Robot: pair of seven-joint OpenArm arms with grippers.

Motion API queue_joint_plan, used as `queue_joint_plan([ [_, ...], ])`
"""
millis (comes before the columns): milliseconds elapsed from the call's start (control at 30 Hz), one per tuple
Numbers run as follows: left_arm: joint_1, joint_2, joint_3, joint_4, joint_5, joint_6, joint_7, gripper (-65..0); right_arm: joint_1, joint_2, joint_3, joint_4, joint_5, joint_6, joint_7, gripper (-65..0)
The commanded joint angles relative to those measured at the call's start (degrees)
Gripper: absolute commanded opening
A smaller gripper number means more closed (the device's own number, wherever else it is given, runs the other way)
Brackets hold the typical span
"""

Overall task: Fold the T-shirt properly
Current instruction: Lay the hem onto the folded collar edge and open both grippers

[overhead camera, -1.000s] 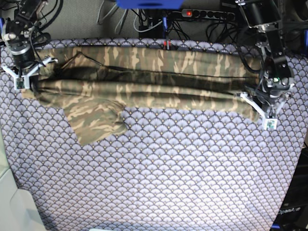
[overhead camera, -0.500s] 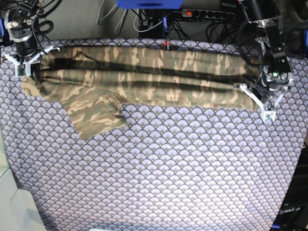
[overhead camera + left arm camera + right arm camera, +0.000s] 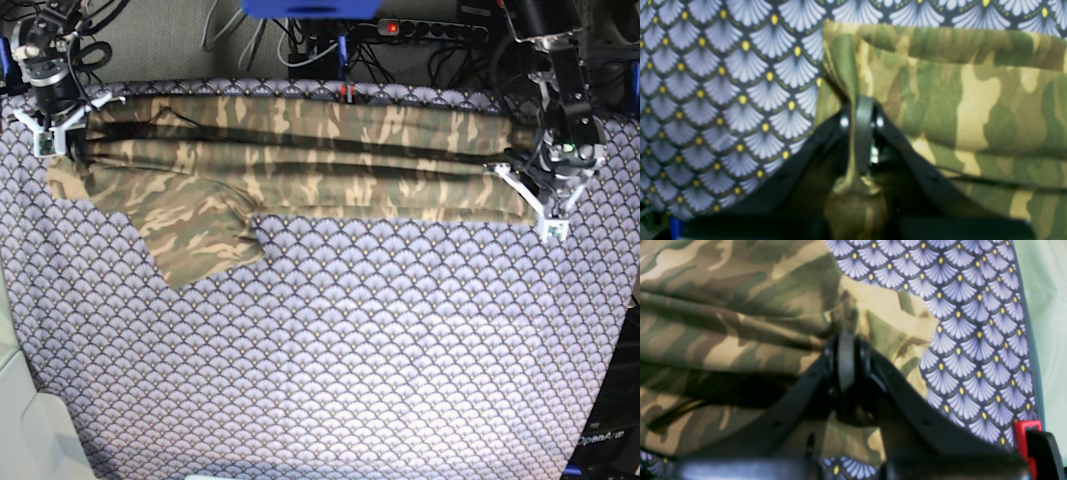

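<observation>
I see the T-shirt (image 3: 300,165) in camouflage: olive green, brown and tan streaks. Under it my tablecloth (image 3: 350,340) shows purple fan scales with yellow dots on dark lines. Far back, a power strip (image 3: 430,30) glows red.

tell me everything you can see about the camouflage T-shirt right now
The T-shirt is soft cloth in olive, brown and tan camouflage. It lies stretched into a long, creased band across the far side of the purple fan-patterned tablecloth, folded over itself lengthwise. One short sleeve sticks out toward the near side, lying flat. Each end is pinched: the left end effector grips one end, the right end effector the other, with fabric bunched between their fingers.
</observation>
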Motion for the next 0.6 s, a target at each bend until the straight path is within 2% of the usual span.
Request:
queue_joint_plan([
  [0,-0.7,-0.9,-0.2,0.3,1.0,0.6,-0.3,-59.9,-0.2,0.9,0.5,1.0,0.4,-1.1,1.1,-65.0],
  [167,-0.3,-0.5,-0.5,0.0,1.0,0.6,-0.7,-40.5,-1.6,0.6,0.5,1.2,0.4,-1.1,1.0,-64.0],
  [267,-0.2,-0.4,-0.5,0.0,1.0,0.6,-0.7,-31.4,-1.6,0.5,1.0,1.1,0.4,-1.1,1.0,-54.1],
  [400,-0.2,-0.4,-0.4,0.4,1.0,0.5,-0.6,-29.4,-1.6,0.4,2.2,1.1,0.7,-1.1,1.0,-42.3],
  [567,-0.2,-0.4,-0.5,0.0,1.0,0.5,-0.7,-29.4,-1.6,0.4,3.5,1.4,0.7,-1.1,1.0,-37.1],
])
